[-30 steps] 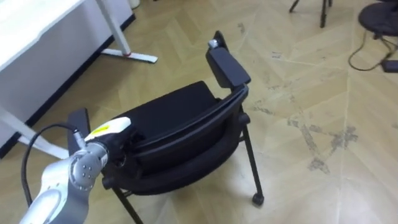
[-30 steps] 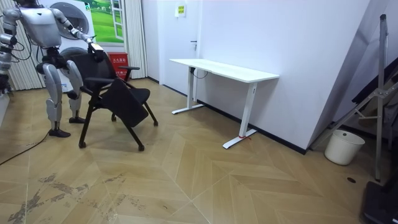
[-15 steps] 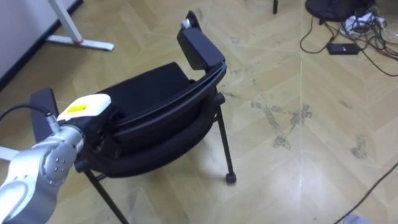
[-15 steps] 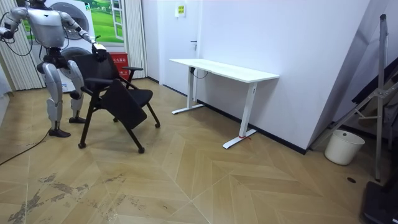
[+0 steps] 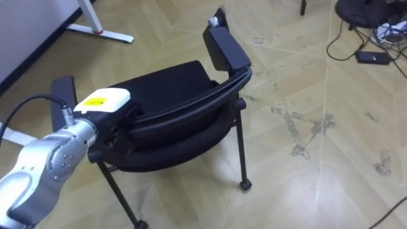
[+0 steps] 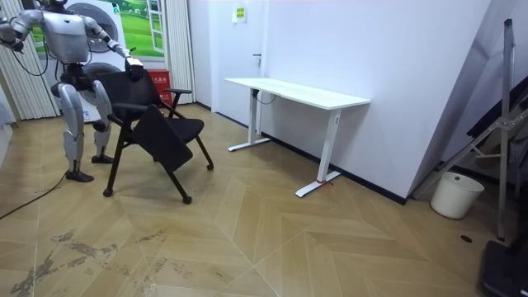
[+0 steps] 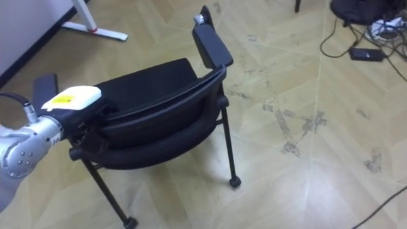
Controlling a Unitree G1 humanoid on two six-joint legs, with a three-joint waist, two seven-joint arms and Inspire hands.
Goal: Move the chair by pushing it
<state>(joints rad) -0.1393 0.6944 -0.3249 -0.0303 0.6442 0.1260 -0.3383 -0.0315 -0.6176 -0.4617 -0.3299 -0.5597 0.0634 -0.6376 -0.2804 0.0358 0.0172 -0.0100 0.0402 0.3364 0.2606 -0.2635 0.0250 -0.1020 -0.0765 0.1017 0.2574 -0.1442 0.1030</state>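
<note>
A black chair [image 5: 172, 121] with armrests stands on the wood floor just in front of me, its back towards me. My left hand [image 5: 105, 111] rests on the left end of the top of the backrest [image 5: 184, 111], its fingers hidden against the black frame. In the room view I stand behind the chair [image 6: 157, 124] with my left arm stretched out to it. My right hand [image 6: 4, 33] is lifted out to the room view's left edge.
A white desk [image 6: 297, 92] stands against the wall beyond the chair; one of its feet [image 5: 102, 32] lies at the upper left. Cables [image 5: 375, 44] trail over the floor at the upper right. A white bin [image 6: 456, 194] sits far off by the wall.
My right arm has risen from beside my body to shoulder height. The chair has crept slightly toward the room view's right. The eye view has swung, so the camera moved.
</note>
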